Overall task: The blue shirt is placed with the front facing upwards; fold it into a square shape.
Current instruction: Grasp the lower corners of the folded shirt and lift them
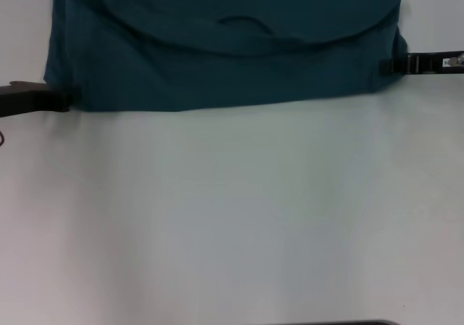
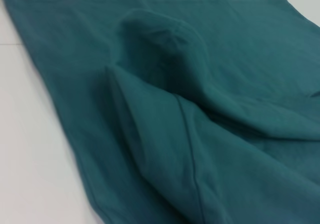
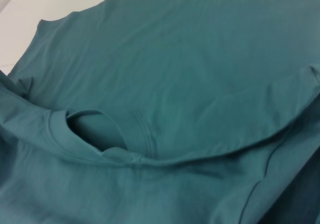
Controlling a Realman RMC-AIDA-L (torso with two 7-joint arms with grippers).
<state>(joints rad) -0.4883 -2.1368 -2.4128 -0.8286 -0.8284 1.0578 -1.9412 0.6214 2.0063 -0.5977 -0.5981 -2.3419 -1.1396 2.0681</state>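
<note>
Head view: blue shirt far edge, white table near

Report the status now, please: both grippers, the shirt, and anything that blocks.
Left gripper at shirt's left edge, right gripper at its right edge. Shirt folded over on table, collar showing. Nothing in the way.
</note>
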